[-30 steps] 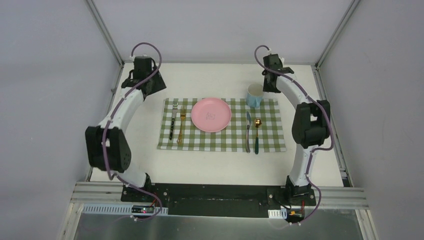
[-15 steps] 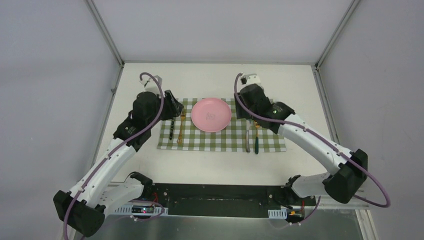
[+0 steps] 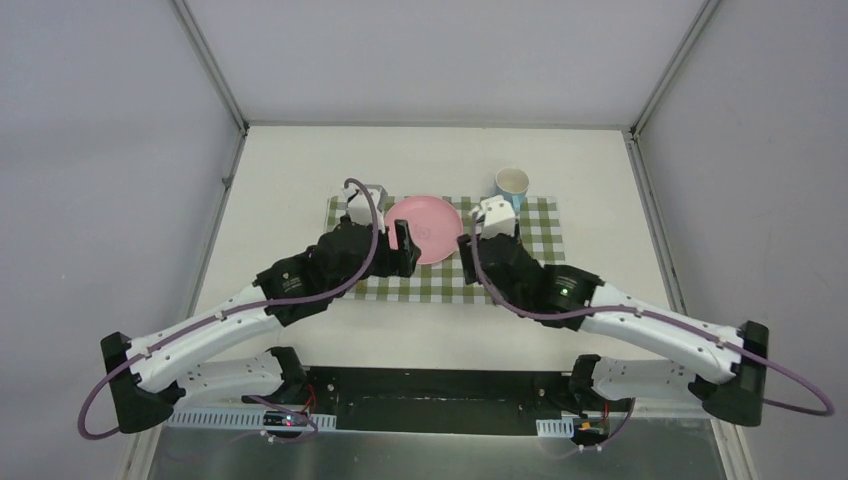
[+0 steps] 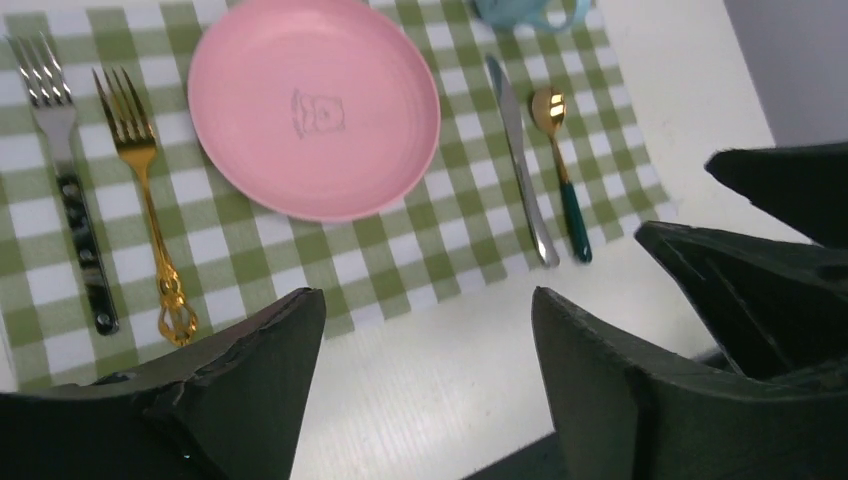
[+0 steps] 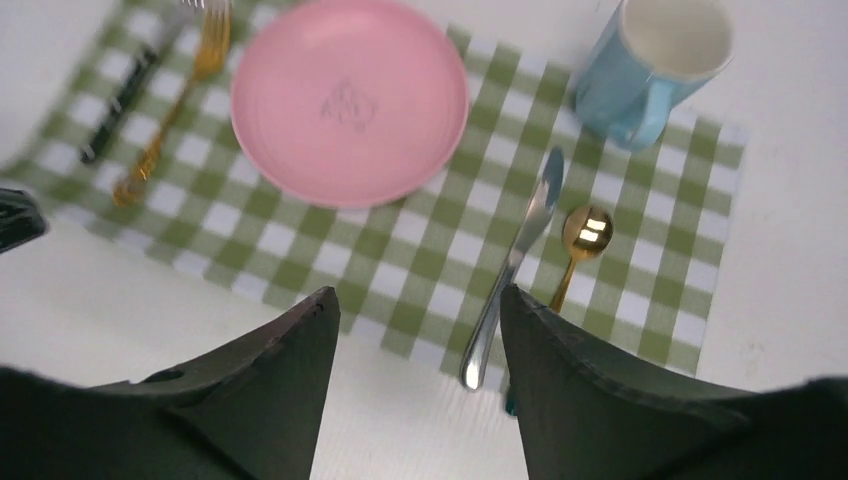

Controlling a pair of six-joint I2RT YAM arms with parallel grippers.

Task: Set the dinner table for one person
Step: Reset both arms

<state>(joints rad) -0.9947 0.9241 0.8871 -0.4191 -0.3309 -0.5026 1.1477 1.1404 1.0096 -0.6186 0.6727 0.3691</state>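
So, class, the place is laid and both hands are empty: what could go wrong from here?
The left hand and right hand hover close together over the middle of the checked cloth, so they might collide. Either one could also snag the cloth and shift the knife and spoon.

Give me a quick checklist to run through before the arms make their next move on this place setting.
1. The left pincer open, holding nothing: ok.
2. The right pincer open, holding nothing: ok.
3. The pink plate centred on the checked cloth: ok.
4. The silver fork and gold fork lying left of the plate: ok.
5. The knife and spoon lying right of the plate: ok.
6. The blue mug upright at the cloth's far right corner: ok.
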